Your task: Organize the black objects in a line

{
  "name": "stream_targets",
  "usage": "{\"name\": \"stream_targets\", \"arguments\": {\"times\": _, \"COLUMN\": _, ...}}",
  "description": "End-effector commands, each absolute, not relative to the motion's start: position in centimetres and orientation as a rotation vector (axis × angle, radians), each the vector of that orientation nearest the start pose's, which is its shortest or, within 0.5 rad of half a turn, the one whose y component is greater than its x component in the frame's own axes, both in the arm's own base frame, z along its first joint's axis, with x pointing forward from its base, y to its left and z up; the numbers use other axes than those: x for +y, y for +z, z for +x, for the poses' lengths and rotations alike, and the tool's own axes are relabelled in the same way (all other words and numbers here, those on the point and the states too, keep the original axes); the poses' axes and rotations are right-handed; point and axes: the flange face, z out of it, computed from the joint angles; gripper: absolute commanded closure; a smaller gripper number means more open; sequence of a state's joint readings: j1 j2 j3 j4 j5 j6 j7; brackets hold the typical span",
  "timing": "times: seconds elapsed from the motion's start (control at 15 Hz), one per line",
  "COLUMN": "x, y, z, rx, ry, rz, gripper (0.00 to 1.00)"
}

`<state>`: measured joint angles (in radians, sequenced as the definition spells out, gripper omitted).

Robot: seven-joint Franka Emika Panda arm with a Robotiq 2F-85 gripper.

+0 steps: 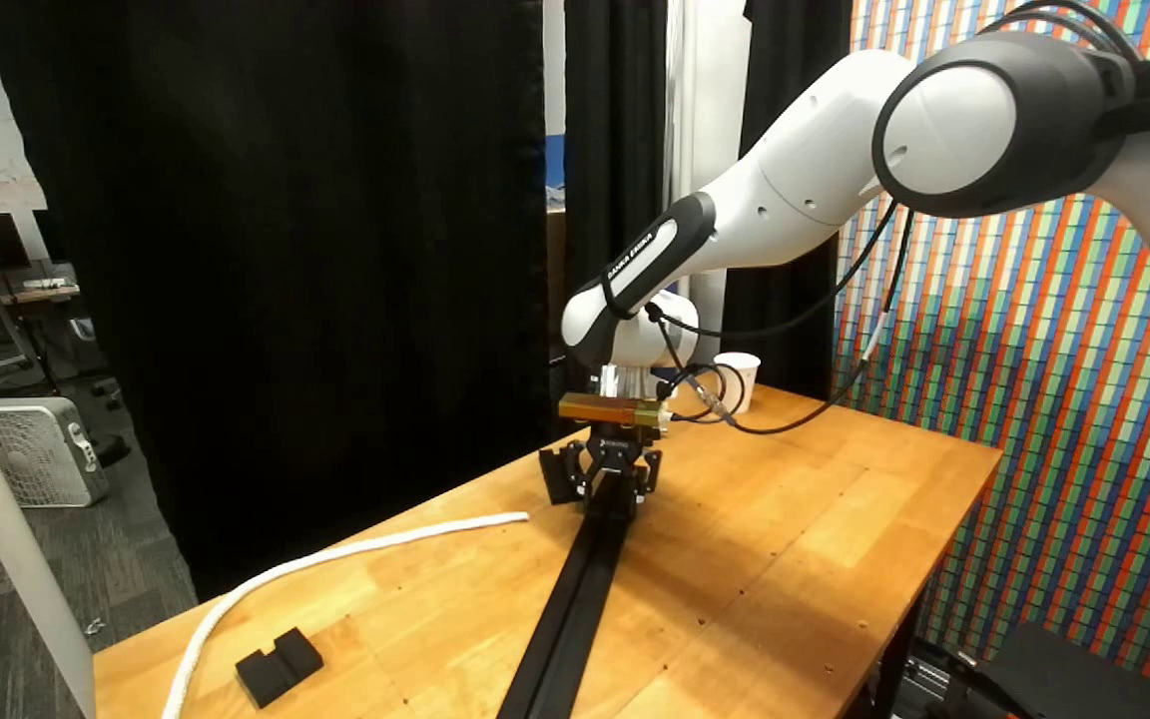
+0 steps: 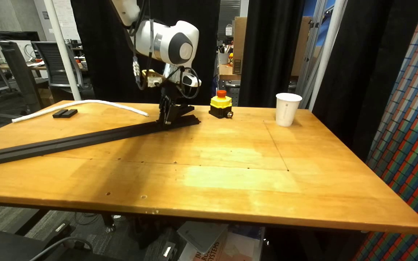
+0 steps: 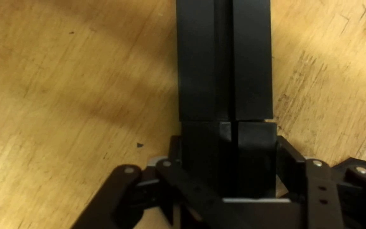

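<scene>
Black on black, the gripper (image 3: 229, 151) looks closed across a block (image 3: 257, 159), leaving its end free to meet the long strip (image 3: 253, 60) squarely.

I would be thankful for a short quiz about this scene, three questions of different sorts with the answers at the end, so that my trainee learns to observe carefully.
1. Multiple choice. What does the tool have between its fingers?
A) nothing
B) a grooved black block
C) a red button
2. True or false? In an exterior view, the short black block near the white cord lies apart from the long black row.
3. Fill in. On the table, a white ______ stands upright.

Key:
1. B, with a finger on each side of it in the wrist view.
2. True.
3. paper cup
</scene>
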<state>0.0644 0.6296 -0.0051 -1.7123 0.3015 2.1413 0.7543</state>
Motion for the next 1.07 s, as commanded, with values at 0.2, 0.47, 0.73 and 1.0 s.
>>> {"name": "stream_targets", "arguments": {"times": 0.2, "x": 6.12, "y": 19.52, "z": 63.98, "rx": 1.199, "ry": 0.455, "rz": -2.683, "gripper": 0.55}}
{"name": "stream_targets", "arguments": {"times": 0.47, "x": 6.31, "y": 19.44, "z": 63.89, "rx": 1.178, "ry": 0.458, "rz": -2.688, "gripper": 0.55}}
{"name": "stream_targets", "arguments": {"times": 0.73, "x": 6.69, "y": 19.0, "z": 63.6, "rx": 1.193, "ry": 0.485, "rz": -2.662, "gripper": 0.01}}
{"name": "stream_targets", "arguments": {"times": 1.0, "x": 6.73, "y": 19.22, "z": 63.2, "rx": 1.232, "ry": 0.483, "rz": -2.64, "gripper": 0.0}}
